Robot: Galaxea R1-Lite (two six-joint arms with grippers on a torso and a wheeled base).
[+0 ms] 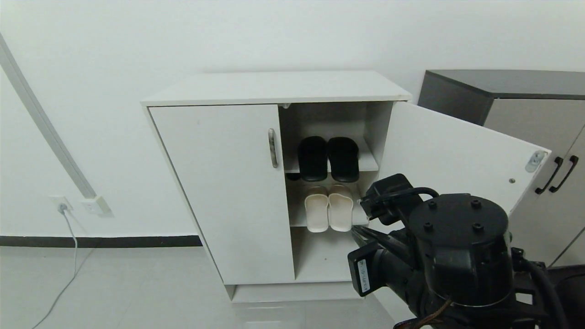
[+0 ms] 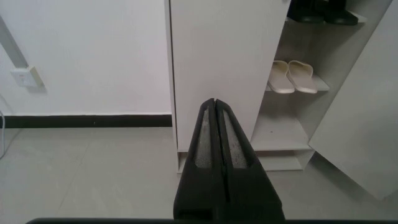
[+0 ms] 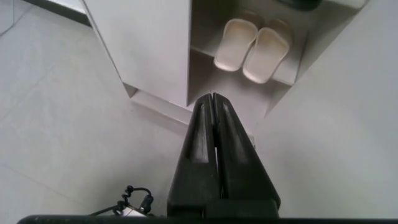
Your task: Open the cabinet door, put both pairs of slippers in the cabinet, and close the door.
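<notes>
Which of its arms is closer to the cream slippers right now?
Right. The right gripper sits just before the open side of the cabinet, slightly lower than the cream slippers. The left gripper is farther back, facing the shut door.

Smooth matt laminate cabinet [image 1: 219,192], metal handle [image 1: 273,148], seemingly rubbery matt cream slippers [image 1: 340,212].

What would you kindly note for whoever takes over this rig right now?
Left gripper: jaws shut, empty, pointing toward the closed left door of the cabinet.
Right gripper: jaws shut, empty, in front of the open compartment.
Black slippers sit on the upper shelf, cream slippers on the middle shelf.
Done: right door open, both pairs inside.
Left: close the right door.
</notes>
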